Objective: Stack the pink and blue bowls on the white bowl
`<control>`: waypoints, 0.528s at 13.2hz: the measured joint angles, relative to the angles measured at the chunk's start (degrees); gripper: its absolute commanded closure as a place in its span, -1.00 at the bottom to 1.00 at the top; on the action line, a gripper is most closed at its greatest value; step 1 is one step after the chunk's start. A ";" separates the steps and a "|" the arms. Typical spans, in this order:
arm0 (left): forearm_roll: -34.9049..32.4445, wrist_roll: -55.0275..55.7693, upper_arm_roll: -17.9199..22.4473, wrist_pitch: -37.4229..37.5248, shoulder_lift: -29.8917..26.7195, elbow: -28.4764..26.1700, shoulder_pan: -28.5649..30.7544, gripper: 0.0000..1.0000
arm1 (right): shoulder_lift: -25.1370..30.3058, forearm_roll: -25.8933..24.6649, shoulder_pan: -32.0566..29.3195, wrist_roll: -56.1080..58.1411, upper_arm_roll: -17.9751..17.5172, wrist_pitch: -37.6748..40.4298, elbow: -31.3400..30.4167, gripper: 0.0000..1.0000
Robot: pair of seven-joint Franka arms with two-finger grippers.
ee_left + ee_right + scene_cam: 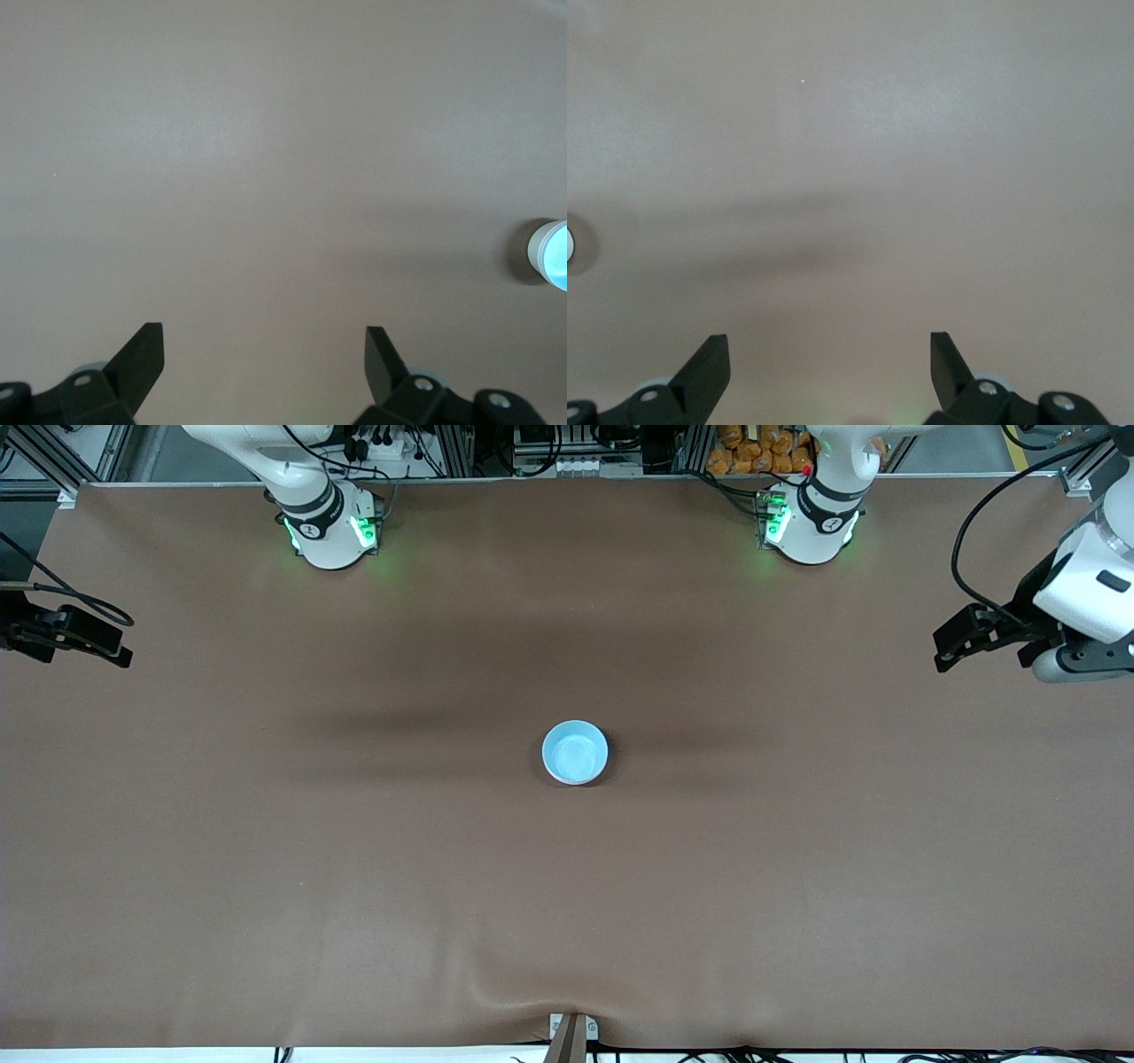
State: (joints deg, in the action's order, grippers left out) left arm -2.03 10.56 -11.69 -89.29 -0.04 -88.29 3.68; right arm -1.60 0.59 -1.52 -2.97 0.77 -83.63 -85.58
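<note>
Glossy sky-blue bowl [575, 752] sits mid-table, apparently topping the finished stack, hence left gripper [265, 361] and right gripper [830, 361] parked over bare brown mat [354, 886] at either end, jaws wide, empty.

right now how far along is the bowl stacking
It looks finished or close. Only a blue bowl shows, alone mid-table on the brown table cover, and from above it cannot be told whether pink and white bowls sit under it. Nothing is in hand: the left pincer and right pincer are open and empty, parked at their own ends of the table. No separate bowl remains to move.
</note>
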 measured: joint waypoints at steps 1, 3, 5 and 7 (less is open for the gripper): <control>0.66 0.00 0.07 0.30 -0.36 -0.04 0.02 -1.00 | 0.00 0.00 -0.05 -0.49 -0.43 0.00 0.02 -1.00; 1.57 0.00 0.12 0.73 -1.18 -0.40 0.04 -1.00 | 0.00 -0.02 -0.07 -1.01 -0.96 0.00 0.02 -1.00; 1.61 0.00 0.14 0.83 -1.58 -0.60 0.05 -1.00 | 0.00 -0.03 -0.11 -1.02 -1.02 0.00 0.02 -1.00; 1.61 0.00 0.21 0.83 -1.58 -0.65 0.07 -1.00 | 0.00 -0.05 -0.13 -1.02 -1.03 0.00 0.02 -1.00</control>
State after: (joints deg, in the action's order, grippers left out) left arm -0.43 10.56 -11.48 -88.46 -1.62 -88.94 3.75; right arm -1.60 0.53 -1.65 -4.00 -0.26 -83.64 -85.57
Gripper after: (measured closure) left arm 0.000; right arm 0.000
